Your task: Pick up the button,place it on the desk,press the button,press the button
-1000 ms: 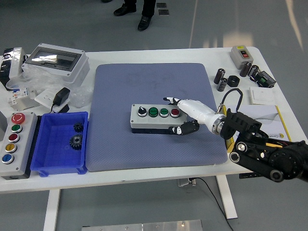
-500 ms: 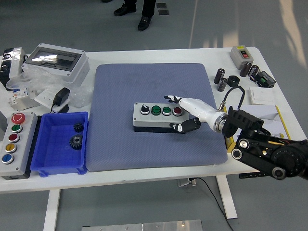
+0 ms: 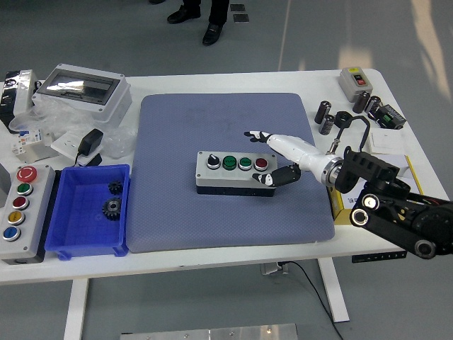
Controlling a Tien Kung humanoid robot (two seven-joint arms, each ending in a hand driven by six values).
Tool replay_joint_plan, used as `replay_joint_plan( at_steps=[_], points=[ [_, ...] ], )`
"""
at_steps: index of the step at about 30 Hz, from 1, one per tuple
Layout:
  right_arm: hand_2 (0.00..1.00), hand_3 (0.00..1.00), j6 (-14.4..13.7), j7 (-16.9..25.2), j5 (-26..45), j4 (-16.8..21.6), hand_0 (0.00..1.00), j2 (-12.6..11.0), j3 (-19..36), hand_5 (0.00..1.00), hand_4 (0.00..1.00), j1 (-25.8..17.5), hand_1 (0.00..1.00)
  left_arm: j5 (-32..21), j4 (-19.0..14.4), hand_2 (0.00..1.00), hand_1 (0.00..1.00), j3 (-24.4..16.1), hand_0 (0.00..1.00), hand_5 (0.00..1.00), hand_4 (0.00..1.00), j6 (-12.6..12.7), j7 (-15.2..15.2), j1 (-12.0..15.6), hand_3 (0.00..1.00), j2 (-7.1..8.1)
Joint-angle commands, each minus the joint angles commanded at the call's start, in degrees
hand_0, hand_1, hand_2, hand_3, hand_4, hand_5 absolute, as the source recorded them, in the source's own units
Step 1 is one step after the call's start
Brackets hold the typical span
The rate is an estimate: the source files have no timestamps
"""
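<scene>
- Table edge [image 3: 212, 265] comes nearest, white, with a cable hanging down under it.
- At the near left stands a grey control box [image 3: 21, 212] with red, green, dark red, yellow and blue buttons in a row, and just beside it a blue bin [image 3: 67, 244] with two small dark gears inside.
- At the near right the right arm [image 3: 400, 216], black with round joints, comes in from the right side and reaches over a blue-grey mat [image 3: 212, 219].
- The right hand [image 3: 279, 159] is white with black fingertips. It is at the right end of the button box [image 3: 233, 172], with the fingers loosely spread: the upper fingers reach past the far right corner and the thumb [image 3: 272, 178] lies at the near right side. I cannot tell if it really grips the box.
- The button box lies flat on the middle of the mat; on top it has a black knob, two green buttons and one red.
- Farther left are a black adapter [image 3: 88, 144], plastic bags and a grey enclosure [image 3: 81, 88] with a clear lid.
- Farther right are dark cylinders [image 3: 325, 117] and a grey switch box [image 3: 356, 80].
- Beyond the table a person's shoes [image 3: 212, 32] stand on the floor.
</scene>
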Motion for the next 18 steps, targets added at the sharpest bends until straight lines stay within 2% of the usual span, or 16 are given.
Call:
replay_joint_plan(
  at_steps=[4, 8, 13, 16, 17, 18],
  points=[
    [0.937, 0.998, 0.7, -1.1, 0.6, 3.8, 0.973, -2.8, 4.2, 0.146, 0.713, -0.9, 0.940, 0.0, 0.0, 0.553, 0.561, -0.1, 0.618, 0.238, 0.519, 0.2, 0.0, 0.0, 0.598, -0.02],
    [0.943, 0.998, 0.4, -3.4, 0.5, 5.7, 0.976, -4.5, 5.9, 0.141, 0.716, -1.0, 0.943, 0.1, 0.0, 0.552, 0.560, -0.3, 0.618, 0.237, 0.519, 0.4, 0.1, 0.0, 0.598, 0.00],
    [0.964, 0.998, -0.2, -6.7, 0.1, 6.2, 0.997, -4.7, 5.5, 0.139, 0.730, -0.3, 0.967, 0.2, 0.0, 0.553, 0.559, -0.3, 0.619, 0.236, 0.519, 0.7, 0.1, -0.1, 0.598, -0.05],
    [0.964, 0.998, 0.7, -8.5, -0.6, 6.3, 0.997, -4.8, 5.6, 0.139, 0.730, 0.6, 0.967, 0.1, 0.0, 0.553, 0.559, -0.3, 0.619, 0.236, 0.519, 0.8, 0.2, -0.2, 0.598, -0.07],
    [0.929, 0.980, 1.3, -9.1, -0.8, 6.4, 0.929, -4.9, 5.7, 0.225, 0.696, 1.0, 0.938, 0.1, 0.0, 0.552, 0.558, -0.2, 0.619, 0.236, 0.520, 0.9, 0.2, -0.2, 0.599, -0.06],
    [0.929, 0.980, 1.9, -9.7, -0.8, 6.5, 0.929, -5.1, 5.8, 0.225, 0.696, 1.3, 0.938, 0.1, 0.0, 0.552, 0.558, -0.2, 0.619, 0.236, 0.520, 0.9, 0.3, -0.2, 0.599, -0.05]
  ],
)
